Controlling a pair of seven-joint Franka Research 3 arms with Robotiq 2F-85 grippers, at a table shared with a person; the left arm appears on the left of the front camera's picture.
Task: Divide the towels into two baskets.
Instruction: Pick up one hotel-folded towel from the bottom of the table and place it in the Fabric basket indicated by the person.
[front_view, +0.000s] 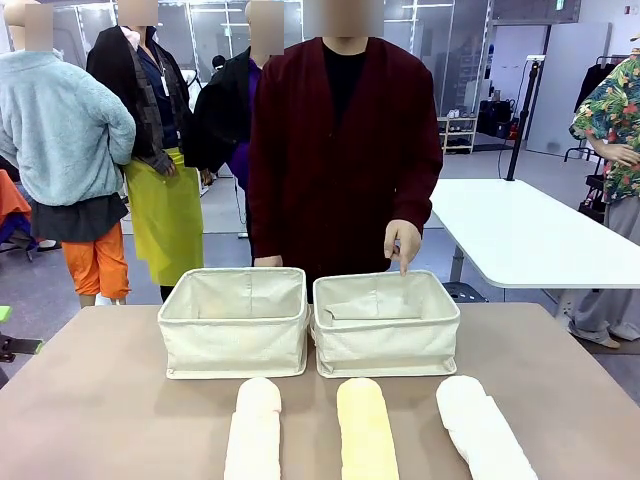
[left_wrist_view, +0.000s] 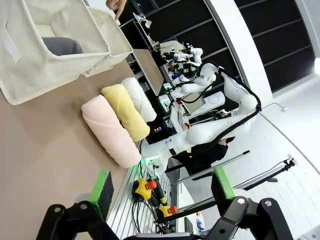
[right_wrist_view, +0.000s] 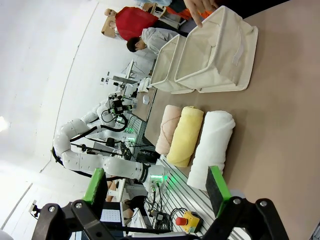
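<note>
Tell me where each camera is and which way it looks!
Front: sits between the arms, faces across the table to the person's hand at the right basket.
Left wrist: rides the left arm, faces the baskets sideways; left jaws open at the bottom.
Right wrist: rides the right arm, faces the same baskets; right jaws open at the bottom.
Shared: both wrist views show the yellow towel in the row's middle.

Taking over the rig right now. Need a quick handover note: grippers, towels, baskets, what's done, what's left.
Left gripper: open, empty. Right gripper: open, empty.
Left basket and right basket stand side by side mid-table. The person's hand points at the right basket's far rim.
Grey towel lies in what looks like the left basket. Peach towel, yellow towel and white towel lie in a row in front of the baskets.
Done: one towel in. Left: three to split.
</note>
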